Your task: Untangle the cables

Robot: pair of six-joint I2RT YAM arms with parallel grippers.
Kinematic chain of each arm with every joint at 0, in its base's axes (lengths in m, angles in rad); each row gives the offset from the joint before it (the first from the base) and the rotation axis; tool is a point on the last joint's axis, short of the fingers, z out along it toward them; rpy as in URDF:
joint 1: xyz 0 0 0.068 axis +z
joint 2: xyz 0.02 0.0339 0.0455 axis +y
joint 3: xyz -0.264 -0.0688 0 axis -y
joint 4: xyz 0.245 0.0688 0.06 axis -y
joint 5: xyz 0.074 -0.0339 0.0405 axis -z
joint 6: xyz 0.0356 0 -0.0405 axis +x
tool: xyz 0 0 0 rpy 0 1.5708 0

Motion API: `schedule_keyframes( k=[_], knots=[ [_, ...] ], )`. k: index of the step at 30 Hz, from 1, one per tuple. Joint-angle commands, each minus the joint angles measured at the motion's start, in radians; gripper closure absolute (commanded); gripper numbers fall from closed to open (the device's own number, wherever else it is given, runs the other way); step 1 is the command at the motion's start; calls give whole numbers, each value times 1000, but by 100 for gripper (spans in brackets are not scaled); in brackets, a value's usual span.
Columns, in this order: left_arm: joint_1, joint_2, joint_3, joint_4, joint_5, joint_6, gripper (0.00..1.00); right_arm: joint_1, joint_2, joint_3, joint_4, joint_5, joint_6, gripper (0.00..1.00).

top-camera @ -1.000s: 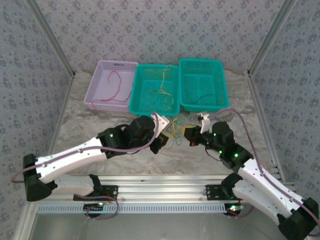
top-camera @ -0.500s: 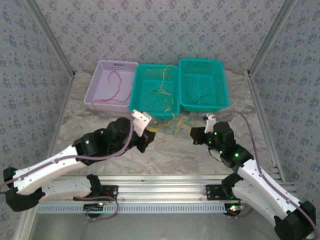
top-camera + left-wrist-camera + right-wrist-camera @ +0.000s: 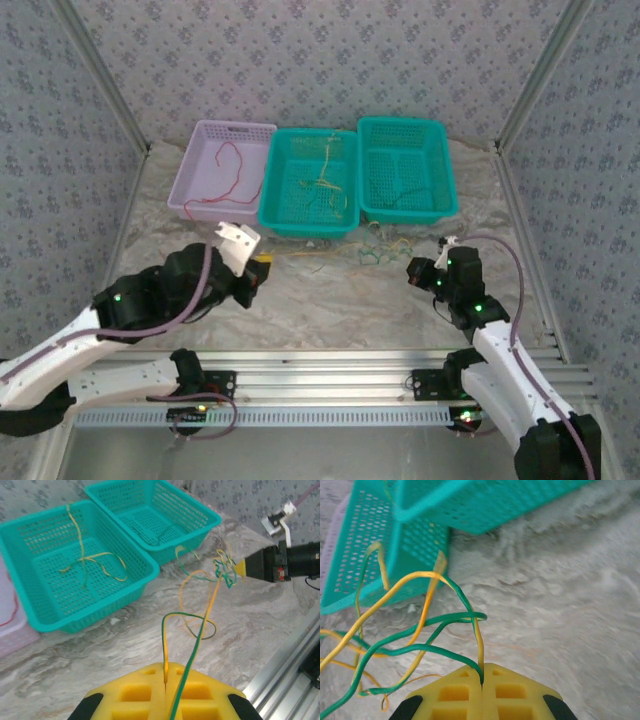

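Note:
A tangle of thin green, yellow and orange cables [image 3: 377, 251] hangs above the marble table in front of the teal baskets. My left gripper [image 3: 262, 268] is shut on a green-and-yellow cable [image 3: 170, 630] that rises out of its yellow pads [image 3: 135, 690] and runs to the knot [image 3: 224, 571]. On the right, my right gripper [image 3: 412, 271] is shut on a green and a yellow cable [image 3: 470, 615] that loop into the same tangle [image 3: 410, 640]. The two grippers stand well apart, with the bundle strung out between them. The left wrist view has the right gripper [image 3: 240, 568] at the knot.
Three baskets stand along the back. A purple basket [image 3: 190, 165] holds a red cable [image 3: 234, 170], the middle teal basket [image 3: 270, 195] holds yellow cables [image 3: 322, 184], and the right teal basket [image 3: 449, 175] holds a dark cable [image 3: 400, 196]. An aluminium rail [image 3: 330, 385] borders the near edge.
The arms have pulled apart. My left gripper went left and up, my right gripper went right, and the bundle between them is drawn out above the table.

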Motion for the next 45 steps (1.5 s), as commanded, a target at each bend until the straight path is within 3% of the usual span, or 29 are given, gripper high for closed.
schedule_keyframes(
  k=[1,13,20,26,32,37,40,45],
  knots=[
    [-3,-56,92,-72,-112,29,100,-59,11,-36,-114,104,61,100],
    [-3,-63,305,-184,-235,79,100,-241,-9,-113,-133,125,109,100],
    [-3,23,451,-194,-244,94,100,-242,-2,-105,-107,143,86,100],
    [-3,163,683,-203,-236,180,100,-240,5,-108,-100,139,86,100],
    [-3,353,1014,-225,-275,308,100,-228,46,-102,-72,116,80,100],
    [-4,573,1405,-264,-316,430,100,-208,66,-94,-71,137,77,100],
    [-7,581,1426,-140,-328,488,100,-193,66,-87,-74,159,73,100],
    [-6,642,1461,-131,-298,480,100,-161,63,-81,-73,176,67,100]
  ],
)
